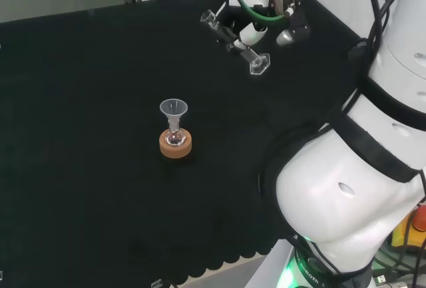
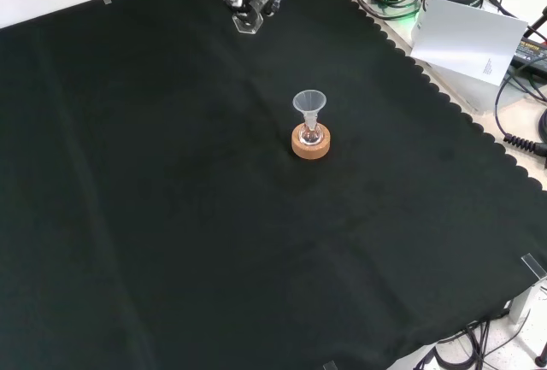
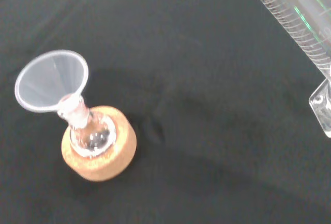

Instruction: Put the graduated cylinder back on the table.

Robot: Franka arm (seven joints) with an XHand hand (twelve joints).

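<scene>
Item: graduated cylinder [image 1: 236, 42]. Clear, marked with a scale, hexagonal foot. In the head view it lay in the upper centre of the frame, tilted, mouth toward the upper left and foot toward the lower right, held above the black cloth [image 1: 80, 168]. In the front view it sat at the top edge, left of centre.

Item: hand [image 1: 256, 18]. Black and white; fingers curled round the cylinder's middle, gripping it.

Item: small flask [image 1: 176, 137] on a cork ring [image 1: 176, 145], with a clear funnel [image 1: 174, 110] in its neck. Centre of the head view, below and left of the cylinder and well apart from it; upright.

Step in hand, as judged: cylinder carried in the air, not yet set down.

Next move, as judged: bring the cylinder upright so the foot faces the cloth, lower it onto a bare patch clear of the flask, seat the foot flat, then release the fingers.
</scene>
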